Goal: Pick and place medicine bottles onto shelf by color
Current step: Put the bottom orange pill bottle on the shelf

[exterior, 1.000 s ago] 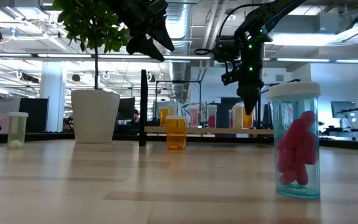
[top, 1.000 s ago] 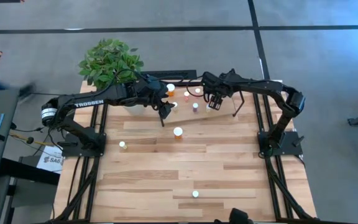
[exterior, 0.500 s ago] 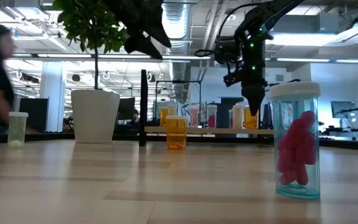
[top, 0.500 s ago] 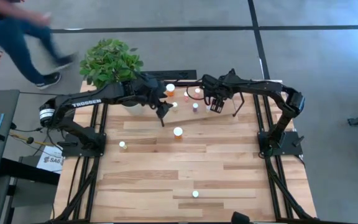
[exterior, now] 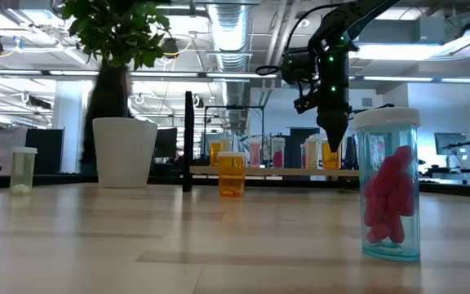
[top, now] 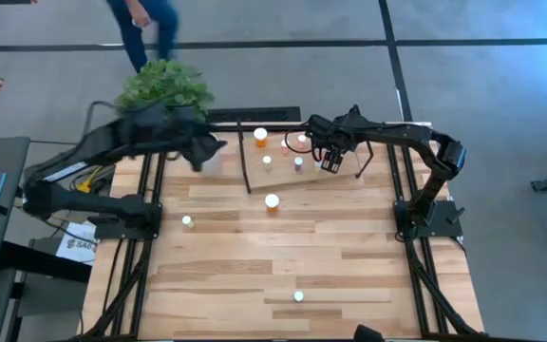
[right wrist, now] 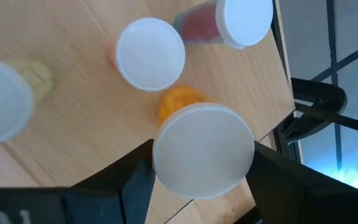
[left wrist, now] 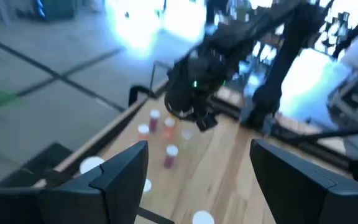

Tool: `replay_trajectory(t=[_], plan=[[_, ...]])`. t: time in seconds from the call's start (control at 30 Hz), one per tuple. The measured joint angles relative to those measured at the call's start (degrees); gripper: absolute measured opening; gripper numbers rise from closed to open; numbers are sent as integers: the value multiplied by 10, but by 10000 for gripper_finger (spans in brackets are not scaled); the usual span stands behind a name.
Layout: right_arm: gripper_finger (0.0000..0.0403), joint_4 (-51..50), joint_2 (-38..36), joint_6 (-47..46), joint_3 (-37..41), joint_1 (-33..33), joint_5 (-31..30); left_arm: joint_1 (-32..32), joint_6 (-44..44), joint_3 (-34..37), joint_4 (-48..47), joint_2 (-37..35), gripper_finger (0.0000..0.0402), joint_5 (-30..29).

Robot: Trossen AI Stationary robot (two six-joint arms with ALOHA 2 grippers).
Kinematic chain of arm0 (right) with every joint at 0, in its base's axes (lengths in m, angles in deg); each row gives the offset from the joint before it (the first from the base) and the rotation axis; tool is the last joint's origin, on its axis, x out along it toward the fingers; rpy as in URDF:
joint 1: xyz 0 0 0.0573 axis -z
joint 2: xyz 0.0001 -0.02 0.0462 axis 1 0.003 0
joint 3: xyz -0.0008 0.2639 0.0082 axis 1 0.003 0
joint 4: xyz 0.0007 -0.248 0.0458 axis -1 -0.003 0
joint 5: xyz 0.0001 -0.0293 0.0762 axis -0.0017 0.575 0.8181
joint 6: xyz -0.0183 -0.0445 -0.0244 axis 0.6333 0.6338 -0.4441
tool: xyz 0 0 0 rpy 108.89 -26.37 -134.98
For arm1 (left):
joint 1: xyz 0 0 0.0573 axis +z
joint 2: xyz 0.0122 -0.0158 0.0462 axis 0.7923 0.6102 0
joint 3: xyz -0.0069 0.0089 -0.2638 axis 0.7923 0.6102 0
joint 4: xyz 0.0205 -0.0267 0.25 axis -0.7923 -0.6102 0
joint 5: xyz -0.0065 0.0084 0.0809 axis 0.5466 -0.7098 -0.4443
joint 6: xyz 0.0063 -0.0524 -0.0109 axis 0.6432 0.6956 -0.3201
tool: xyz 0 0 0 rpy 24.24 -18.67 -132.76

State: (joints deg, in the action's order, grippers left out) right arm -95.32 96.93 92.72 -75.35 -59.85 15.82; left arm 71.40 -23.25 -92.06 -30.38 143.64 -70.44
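The right tool (top: 330, 159), fingers apart over an orange bottle (right wrist: 201, 152), might topple crowded neighbours on the shelf (top: 283, 171).

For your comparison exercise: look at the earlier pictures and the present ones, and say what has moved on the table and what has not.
The left arm has swung back from the shelf toward the plant; its pincer is open and empty. A person has walked along beyond the table's far edge. The right pincer stays over the shelf with an orange bottle between its fingers. All the other bottles are unmoved.
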Motion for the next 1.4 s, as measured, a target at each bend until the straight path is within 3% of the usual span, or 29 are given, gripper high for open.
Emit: replay_trajectory(t=[0.17,0.33,0.43,0.67,0.93,1.13,1.27,1.4], plan=[[256,0,0,-7,0,0,0,-52,24,47,2,-70,267,-40],[256,0,0,-44,0,0,0,-128,56,183,102,-126,267,-29],[256,0,0,-61,0,0,0,-146,40,241,175,-164,267,29],[256,0,0,-65,0,0,0,-161,92,367,169,-247,267,141],[256,3,0,-66,0,0,0,-190,167,529,196,-330,267,66],[256,3,0,-84,0,-3,0,-189,239,584,123,-337,267,-25],[256,3,0,-95,0,-4,1,-189,247,606,49,-335,267,-34],[256,4,0,-95,0,-4,2,-189,306,611,-45,-335,267,-4]])
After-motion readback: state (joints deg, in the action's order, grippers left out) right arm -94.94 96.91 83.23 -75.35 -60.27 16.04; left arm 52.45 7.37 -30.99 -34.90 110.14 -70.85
